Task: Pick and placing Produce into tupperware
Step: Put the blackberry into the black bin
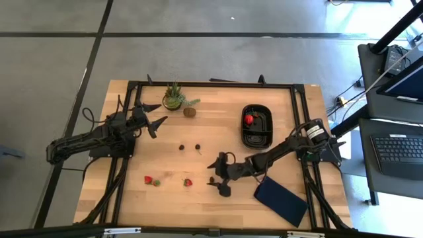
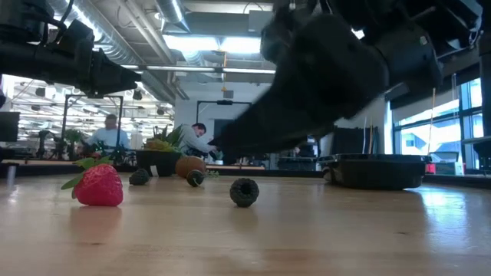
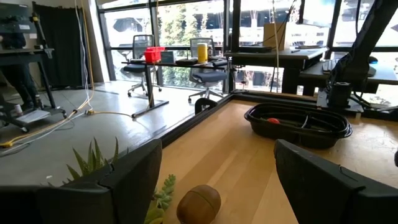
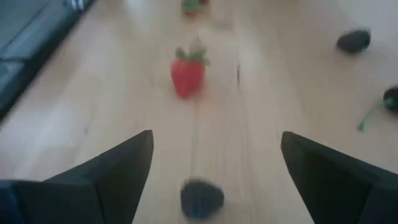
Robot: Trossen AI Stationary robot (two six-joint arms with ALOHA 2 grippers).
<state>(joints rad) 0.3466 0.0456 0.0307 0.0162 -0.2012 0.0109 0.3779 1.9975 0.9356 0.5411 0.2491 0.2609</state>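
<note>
Fingers of our right gripper (image 4: 211,165) are spreading wide, empty, around 1 dark berry (image 4: 202,198): light, soft, likely needing a gentle side pinch.

Strawberries (image 1: 188,182) and dark berries (image 1: 182,147) scattered on wood, one strawberry inside black tupperware (image 1: 257,135)

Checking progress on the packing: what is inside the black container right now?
The black container holds one red strawberry, near its far-left end. The rest of its floor looks bare from above; its rim hides the inside in the low view.
</note>
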